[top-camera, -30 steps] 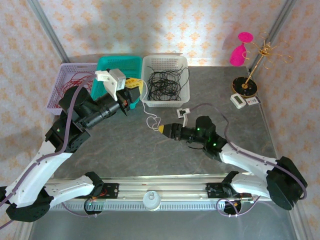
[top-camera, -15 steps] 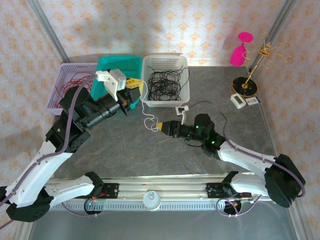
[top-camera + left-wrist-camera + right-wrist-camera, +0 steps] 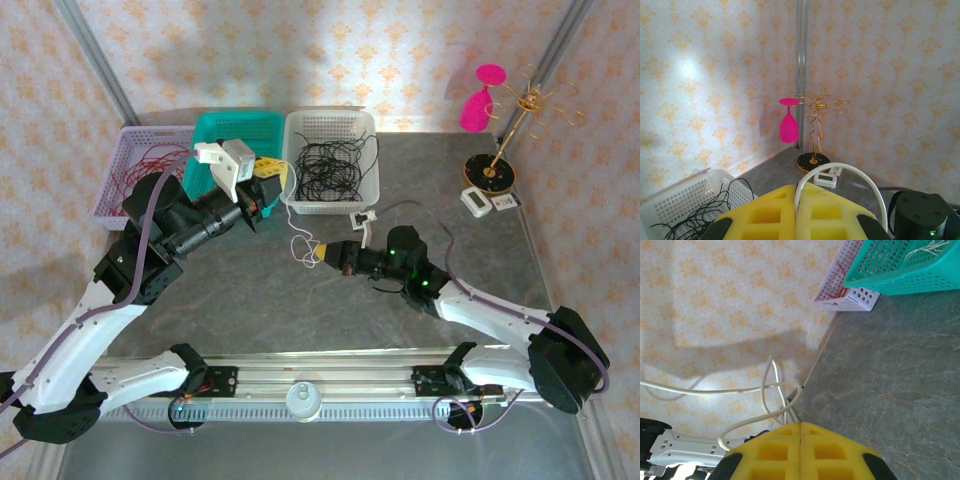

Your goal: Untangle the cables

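While the left end effector [image 3: 268, 183], pads pressed together, pinches a white cable [image 3: 297, 238] beside the teal basket [image 3: 238, 126], the right end effector [image 3: 321, 256], likewise closed, grips the same cable over the desk [image 3: 250, 295]. Black cables [image 3: 330, 168] lie in the white basket [image 3: 296, 130], red cables [image 3: 150, 160] in the lilac basket [image 3: 112, 190].

A staged robot test cell: wallpapered panels [image 3: 300, 50], metal corner posts [image 3: 97, 60], grey stone-look tabletop [image 3: 250, 300].

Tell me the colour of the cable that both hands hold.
White. The cable shows best in the right wrist view.
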Tool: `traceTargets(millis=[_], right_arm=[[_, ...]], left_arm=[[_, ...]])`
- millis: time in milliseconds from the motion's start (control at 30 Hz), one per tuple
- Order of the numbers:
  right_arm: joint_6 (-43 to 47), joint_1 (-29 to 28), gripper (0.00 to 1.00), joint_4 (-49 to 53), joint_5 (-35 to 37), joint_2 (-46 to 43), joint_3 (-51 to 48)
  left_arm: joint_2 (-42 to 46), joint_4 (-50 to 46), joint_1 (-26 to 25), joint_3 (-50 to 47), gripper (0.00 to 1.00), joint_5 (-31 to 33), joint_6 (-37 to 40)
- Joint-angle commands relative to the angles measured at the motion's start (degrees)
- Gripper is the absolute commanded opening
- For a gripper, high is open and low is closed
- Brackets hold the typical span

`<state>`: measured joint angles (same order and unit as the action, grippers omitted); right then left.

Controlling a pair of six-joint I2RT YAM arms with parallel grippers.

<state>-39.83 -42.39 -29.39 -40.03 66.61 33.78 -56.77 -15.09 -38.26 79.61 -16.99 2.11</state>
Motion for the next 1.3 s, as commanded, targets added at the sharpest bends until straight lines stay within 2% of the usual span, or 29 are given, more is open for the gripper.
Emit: traceTargets(millis=[0,100,167,333,400,667,1000,1267], right_arm=[[1.95,-0.32,0.0,2.08,2.02,-2.68,0.09],[4.05,-0.19,0.0,6.04,6.63,-4.93,-1.3],[4.9,0.07,0.0,8.53,10.3,-6.69,-3.28],[6.15,0.74,0.0,14.34,15.15,-11.35,-8.01],[6.18,0.82,0.0,16.47,17.27,-13.94,-9.84],[6.34,1.0,0.0,24.0,25.49,-23.13,-13.65],[5.13,0.99,0.0,35.23,46.94,-29.7,-13.48],[5.58,1.08,0.0,42.69,59.4,-36.69,-11.24]], left_arm=[[0.07,2.25,-0.32,0.28,0.0,2.0,1.71],[-0.07,2.7,-0.25,0.62,0.0,6.56,3.07],[-0.71,3.07,-0.27,1.49,0.0,12.86,4.66],[-5.69,6.04,-0.15,6.06,0.0,37.44,9.67],[-8.27,8.53,0.45,7.72,0.0,43.9,11.45],[-15.47,9.21,8.59,16.55,0.0,42.76,11.29],[-19.43,8.75,19.74,23.07,0.0,40.16,10.88],[-19.69,8.5,27.9,22.85,0.0,38.02,9.21]])
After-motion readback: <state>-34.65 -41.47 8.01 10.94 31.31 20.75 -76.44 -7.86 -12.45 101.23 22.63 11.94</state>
